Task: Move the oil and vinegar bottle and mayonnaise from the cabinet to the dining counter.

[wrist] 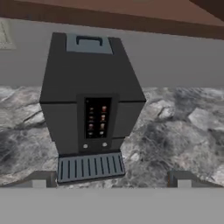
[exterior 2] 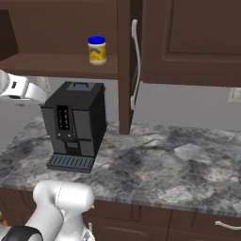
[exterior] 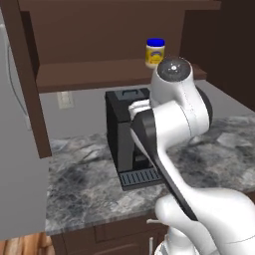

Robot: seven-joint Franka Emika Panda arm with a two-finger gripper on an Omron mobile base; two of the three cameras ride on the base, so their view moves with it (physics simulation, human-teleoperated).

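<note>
Item one on your list, the mayonnaise, was a short yellowish jar with a bright blue screw lid, standing upright on the inner shelf of the cabinet, near the shelf's front edge and towards its right end as you saw it from the left base view. From the right base view the same jar stood just left of the cabinet's vertical divider, beside an open door carrying a long silver bar handle. Item two, a black coffee machine, stood on the grey-marbled wall counter below that shelf, with its button panel and slotted drip tray facing your arm; the jar stood above it and slightly to one side. Item three, a wall socket, was set in the grey wall behind the counter, left of the machine. Item four, your gripper, hung in front of the coffee machine, near the level of the machine's top, its two fingertips spread as wide as they go and with nothing between them. It stood well apart from the jar, which rested untouched on the shelf. Dark base cabinets with a silver drawer pull ran beneath the counter.
</note>
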